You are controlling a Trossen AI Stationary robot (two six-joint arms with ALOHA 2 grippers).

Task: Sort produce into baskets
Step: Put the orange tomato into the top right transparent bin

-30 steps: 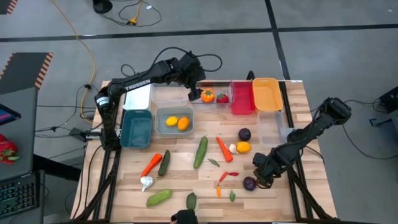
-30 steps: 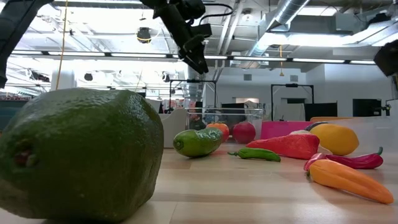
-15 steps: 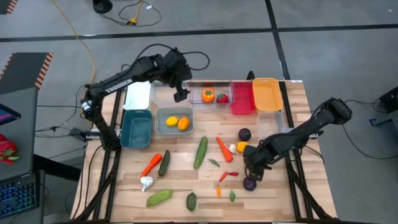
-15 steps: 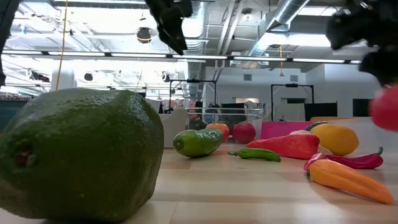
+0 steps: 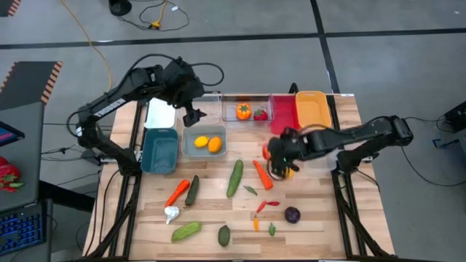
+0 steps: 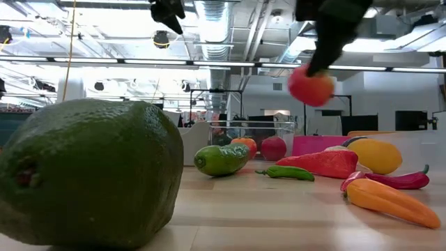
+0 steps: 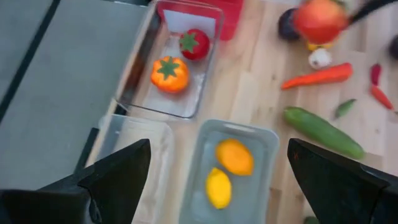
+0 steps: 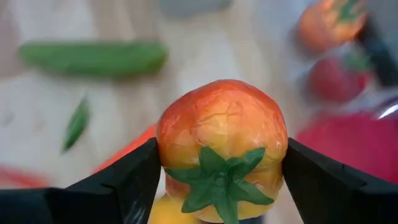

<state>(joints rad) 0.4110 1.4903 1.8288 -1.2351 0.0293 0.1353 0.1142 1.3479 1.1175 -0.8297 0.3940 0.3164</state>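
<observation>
Here the right gripper (image 5: 277,156) is clamped on a red-orange pepper (image 8: 221,146), carried above the middle of the table, over the carrot (image 5: 262,175) and lemon. Its likely target, the clear tub (image 5: 246,109) already holding a similar pepper and a red fruit, lies farther back and slightly left. The left gripper (image 5: 193,115), fingers spread and empty, hovers beside that tub's left end.

A round red-orange toy pepper (image 8: 221,146) with a green stalk sits clamped between the right jaws, stalk facing the wrist. Beyond those jaws lie a long green toy cucumber (image 8: 93,58) and the clear rectangular plastic tub (image 5: 247,110) holding another pepper and a red fruit.
</observation>
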